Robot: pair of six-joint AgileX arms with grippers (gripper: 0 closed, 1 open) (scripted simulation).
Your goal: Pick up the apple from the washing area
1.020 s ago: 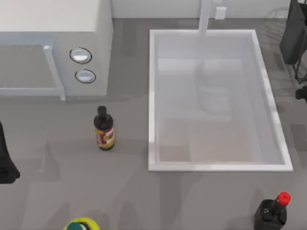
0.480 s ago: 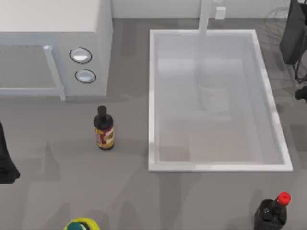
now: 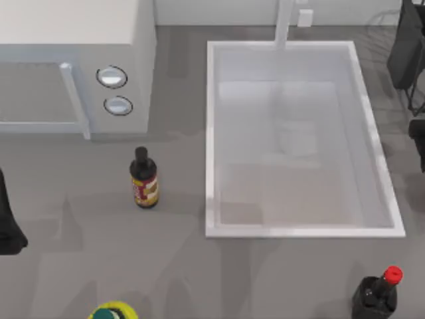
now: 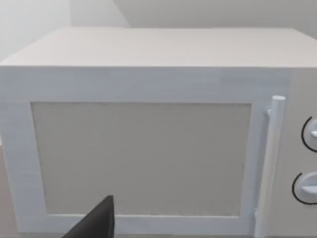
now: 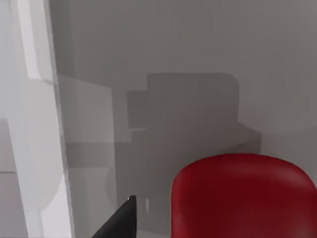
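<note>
Grey desk (image 3: 179, 266), white washing area (image 3: 302, 232): the apple (image 5: 242, 198) sits close beneath the right end effector (image 5: 124, 220).
Clamped or spread cannot be told; a shallow hold could drop the apple into the washing area. Left arm (image 3: 8, 222) is parked at the desk's left edge.

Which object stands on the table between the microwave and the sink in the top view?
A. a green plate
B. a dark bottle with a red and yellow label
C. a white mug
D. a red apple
B: the dark bottle stands upright below the microwave, left of the sink.
</note>
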